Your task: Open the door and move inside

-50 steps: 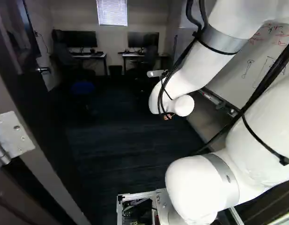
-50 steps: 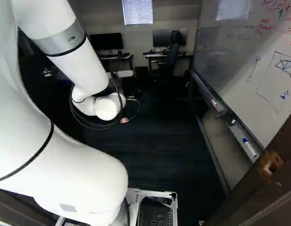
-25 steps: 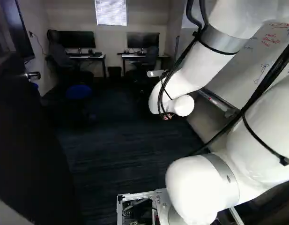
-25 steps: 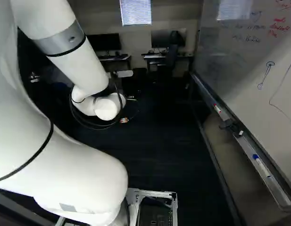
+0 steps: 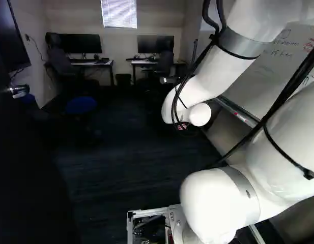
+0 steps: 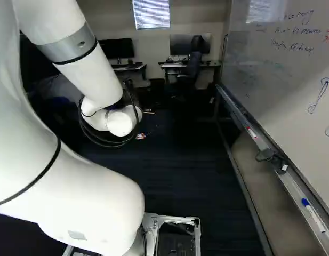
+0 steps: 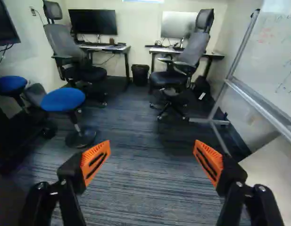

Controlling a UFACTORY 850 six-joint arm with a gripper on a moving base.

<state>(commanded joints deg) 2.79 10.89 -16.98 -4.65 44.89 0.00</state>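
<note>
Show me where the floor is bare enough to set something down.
Bare carpet lies ahead of the open claw, between the nearer blue stool and the whiteboard stand. Crowded: along the desks, with their chairs and bin.

Base views look ahead, slightly down, from behind the arm [image 5: 212, 79], one each side; both share window [image 5: 119, 13] and whiteboard [image 6: 281, 80]. Wrist view looks along claw [image 6: 141, 136], nearer the same back wall [image 7: 140, 28].
</note>
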